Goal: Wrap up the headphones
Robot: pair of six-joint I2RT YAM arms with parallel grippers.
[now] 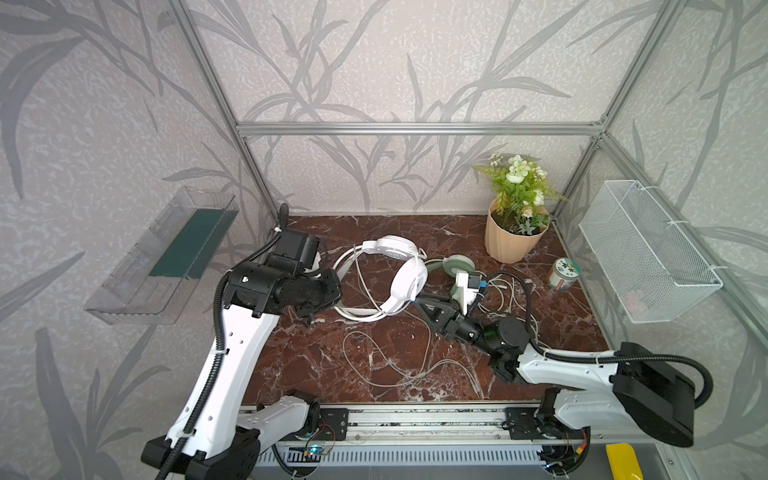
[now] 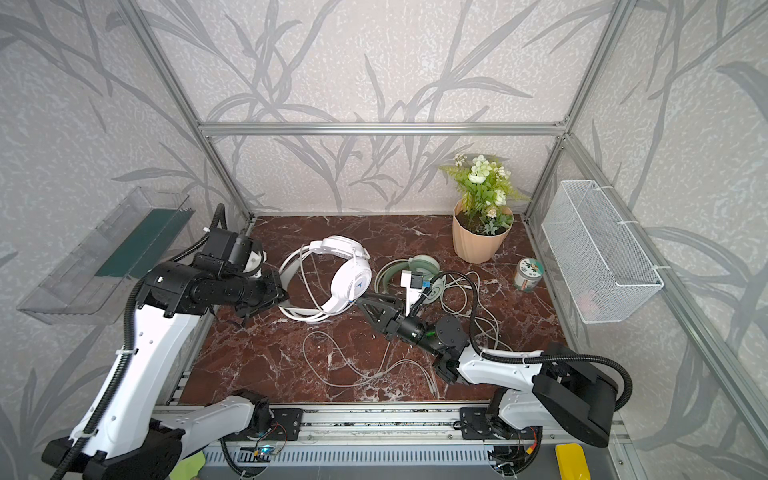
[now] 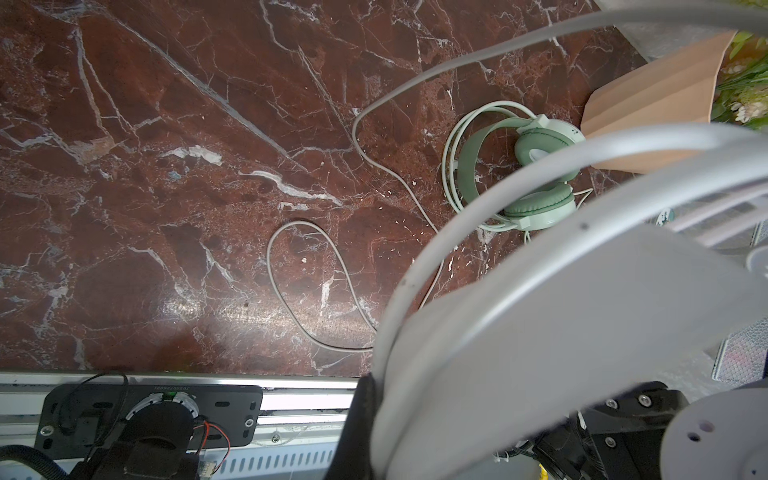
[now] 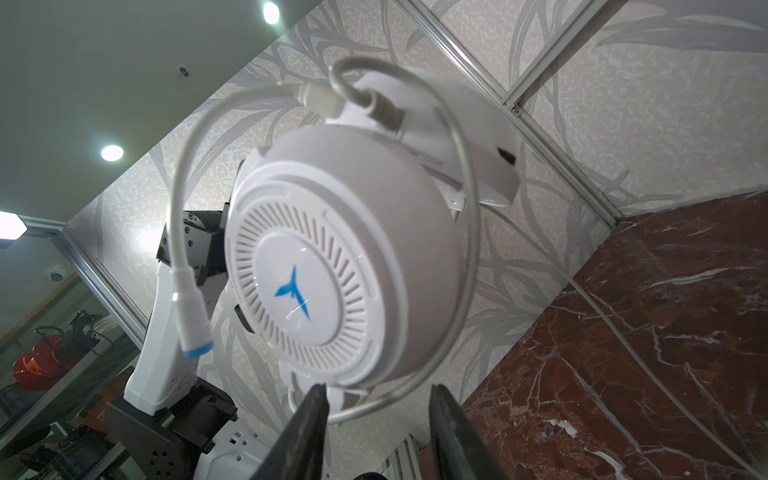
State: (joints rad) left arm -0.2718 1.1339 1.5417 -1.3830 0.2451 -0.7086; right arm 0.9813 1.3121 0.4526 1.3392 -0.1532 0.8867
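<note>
My left gripper (image 1: 332, 291) (image 2: 279, 291) is shut on the headband of the white headphones (image 1: 409, 282) (image 2: 351, 282) and holds them above the marble table. That headband (image 3: 540, 311) fills the left wrist view, pressed against the black finger (image 3: 361, 415). My right gripper (image 1: 417, 297) (image 2: 362, 300) (image 4: 378, 395) stands open just under the white ear cup (image 4: 332, 270). A loop of the thin pale cable (image 4: 374, 405) runs between its fingers. The mint green headphones (image 1: 455, 264) (image 2: 424, 266) (image 3: 536, 178) lie on the table behind it. More cable (image 1: 386, 365) (image 2: 345, 365) sprawls near the front.
A ribbed pot with a plant (image 1: 513, 237) stands at the back right, a small jar (image 1: 563, 274) beside it. A wire basket (image 1: 648, 253) hangs on the right wall and a clear bin (image 1: 166, 262) on the left. A metal rail (image 1: 415, 419) borders the front.
</note>
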